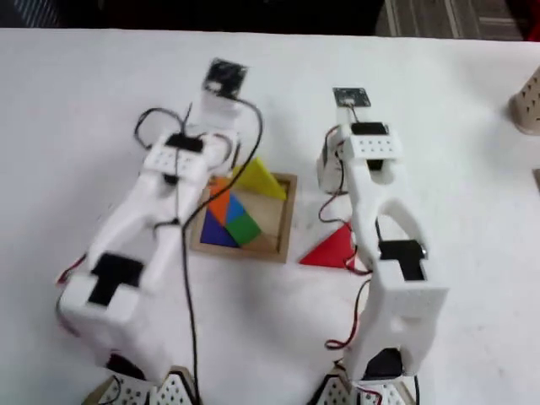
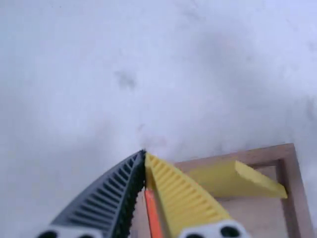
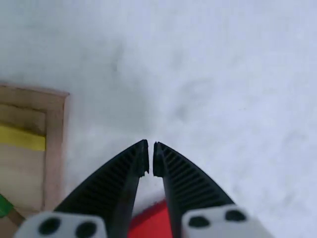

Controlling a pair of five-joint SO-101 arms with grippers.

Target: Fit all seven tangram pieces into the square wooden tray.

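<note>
Left hand (image 2: 144, 154) pressed together at wooden tray's (image 1: 289, 215) upper-left corner, mid-frame, yellow triangle (image 1: 260, 180) tilted on rim just beside it, right hand (image 3: 150, 158) closed above red triangle (image 1: 332, 249) on desk (image 1: 439, 101)

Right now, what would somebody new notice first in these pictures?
The bright yellow triangle lies askew over the far rim of the wooden tray. The red triangle sits alone on the white table just outside the tray, beside the right arm. An orange piece, a blue one and a green one lie inside the tray.
</note>
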